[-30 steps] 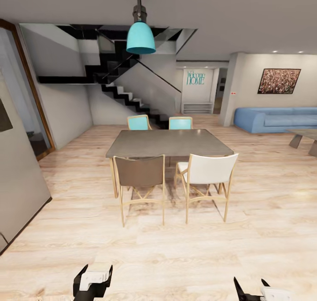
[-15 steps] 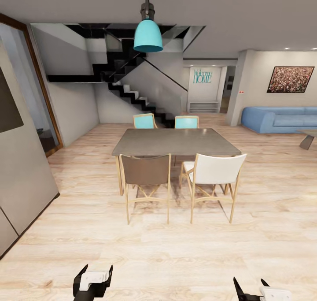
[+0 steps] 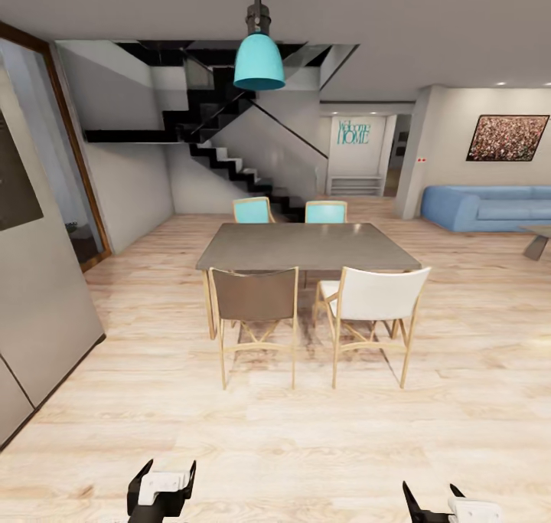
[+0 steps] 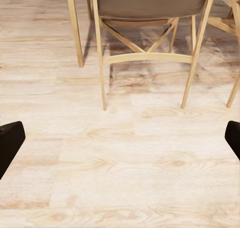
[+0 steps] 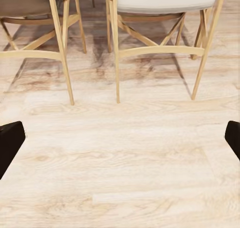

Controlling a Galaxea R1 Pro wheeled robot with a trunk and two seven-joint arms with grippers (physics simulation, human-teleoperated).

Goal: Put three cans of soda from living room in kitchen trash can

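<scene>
Head view looks across a wood plank floor (image 3: 275, 431) at a grey dining table (image 3: 306, 246) with four chairs, a teal lamp (image 3: 259, 62) above and a staircase (image 3: 229, 163) behind. The left tool (image 3: 161, 483) and right tool (image 3: 435, 504) hang low, both spread and empty. No soda can or bucket is visible; the blue sofa (image 3: 490, 205) far right suggests the living room lies that way, nearer the right arm.

Pale wood plank floor (image 3: 459, 400), faintly glossy. Matt grey table (image 3: 306, 246); light wooden chair (image 3: 255, 316) frames. Glossy teal lamp (image 3: 259, 62).
</scene>
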